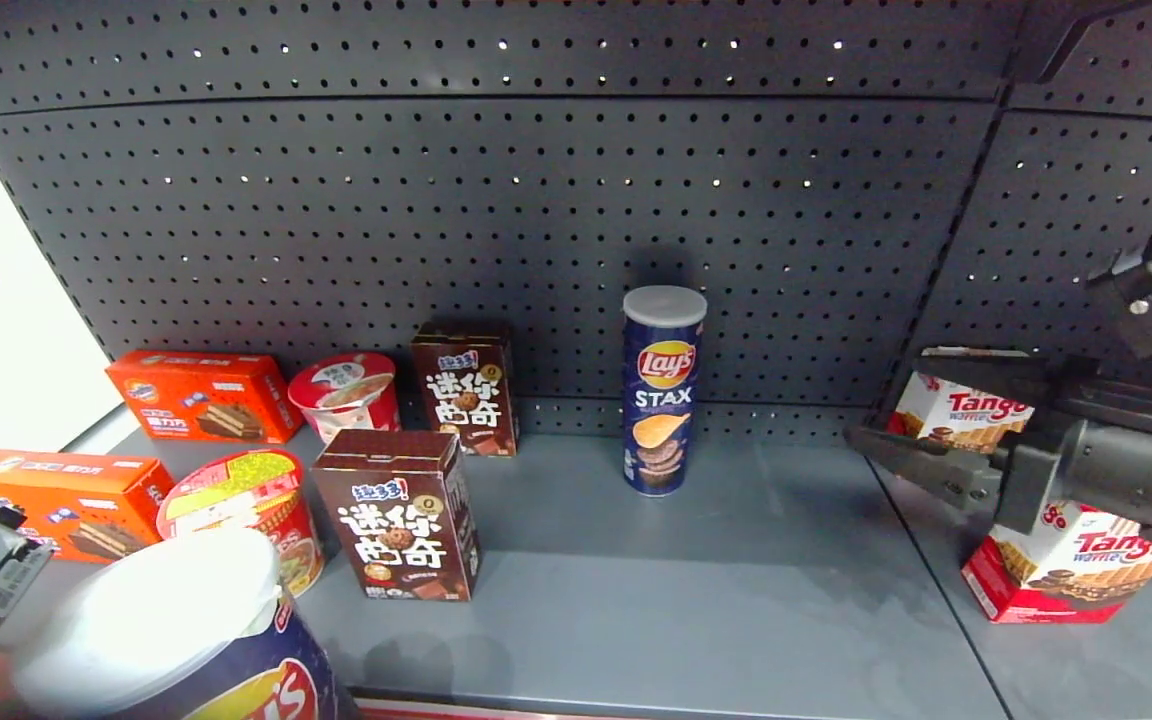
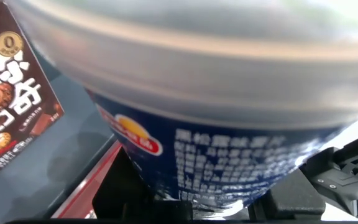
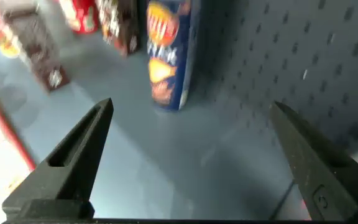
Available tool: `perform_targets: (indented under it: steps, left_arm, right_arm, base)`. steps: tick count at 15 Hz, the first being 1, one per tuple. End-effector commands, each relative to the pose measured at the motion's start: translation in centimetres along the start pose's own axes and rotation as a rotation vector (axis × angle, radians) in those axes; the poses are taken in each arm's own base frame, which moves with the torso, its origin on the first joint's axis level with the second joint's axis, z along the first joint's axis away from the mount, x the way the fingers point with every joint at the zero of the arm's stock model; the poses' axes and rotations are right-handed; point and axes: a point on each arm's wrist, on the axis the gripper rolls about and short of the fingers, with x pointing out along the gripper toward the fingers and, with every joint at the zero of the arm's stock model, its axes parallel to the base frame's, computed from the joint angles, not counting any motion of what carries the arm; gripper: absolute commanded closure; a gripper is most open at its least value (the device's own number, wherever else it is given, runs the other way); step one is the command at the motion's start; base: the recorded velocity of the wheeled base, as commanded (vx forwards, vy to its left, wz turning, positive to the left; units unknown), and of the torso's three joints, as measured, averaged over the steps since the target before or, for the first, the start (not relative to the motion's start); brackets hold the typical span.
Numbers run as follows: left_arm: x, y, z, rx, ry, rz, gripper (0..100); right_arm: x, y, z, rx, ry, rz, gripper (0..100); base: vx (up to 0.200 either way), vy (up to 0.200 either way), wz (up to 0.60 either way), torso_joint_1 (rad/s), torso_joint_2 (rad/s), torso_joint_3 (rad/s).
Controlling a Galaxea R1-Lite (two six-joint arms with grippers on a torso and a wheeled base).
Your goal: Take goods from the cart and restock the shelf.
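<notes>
Right wrist view: the right gripper (image 3: 191, 155) is released, its two dark fingers (image 3: 73, 168) spread wide above the grey shelf (image 3: 166, 180). Between them, at the upper middle of the frame, the standing chip can (image 3: 169, 56) is upright close to the perforated back wall (image 3: 278, 56). The front brown box (image 3: 42, 56) sits at the upper left. The shelf's red front edge runs down the left side.

Left wrist view: the left gripper (image 2: 207, 202) is grasping the held chip can (image 2: 229, 149), whose blue body and pale lid rim take up most of the frame. At the left edge the front brown box stands on the grey board, above the red lip.

Head view: the held chip can is in the lower left corner, white lid up. The standing chip can is at the centre, near the back wall. To its left are the rear brown box (image 1: 464, 385), two noodle cups (image 1: 236, 500) and two orange boxes (image 1: 201, 395). On the right, past a seam in the shelf, two wafer boxes (image 1: 1076, 570) sit by the right gripper. A bright opening fills the left edge.
</notes>
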Motion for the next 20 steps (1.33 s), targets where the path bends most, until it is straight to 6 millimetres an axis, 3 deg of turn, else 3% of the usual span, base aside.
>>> perform_targets:
  steps: [1,8,10,12,16,20]
  left_arm:
    - [0.0,0.0,-0.3,-0.009,0.008,-0.001,100]
    - [0.0,-0.1,-0.5,-0.013,0.012,-0.008,100]
    - [0.1,-0.1,-0.4,-0.041,0.009,-0.014,100]
    - [0.2,-0.1,0.1,-0.029,-0.001,-0.017,100]
    - [0.4,0.1,0.0,-0.024,-0.006,-0.021,100]
    - [0.4,0.1,-0.2,-0.028,-0.003,-0.018,100]
  right_arm:
    - [3.4,-1.0,0.0,0.004,0.009,0.007,0]
    - [8.9,-0.9,1.2,0.002,0.067,0.104,0]
    - [10.3,-1.7,1.9,-0.019,0.166,-0.048,0]
    - [12.1,-2.4,1.6,-0.021,0.155,-0.056,0]
    - [13.4,-2.1,0.5,-0.030,0.051,0.091,0]
    - [12.7,-3.2,-1.7,-0.030,-0.011,0.217,0]
  base:
    - [0.000,0.000,0.00,0.000,0.00,0.000]
    - [0.000,0.000,0.00,0.000,0.00,0.000]
    - [0.000,0.000,0.00,0.000,0.00,0.000]
    - [0.000,0.000,0.00,0.000,0.00,0.000]
    - [0.000,0.000,0.00,0.000,0.00,0.000]
    - [0.000,0.000,0.00,0.000,0.00,0.000]
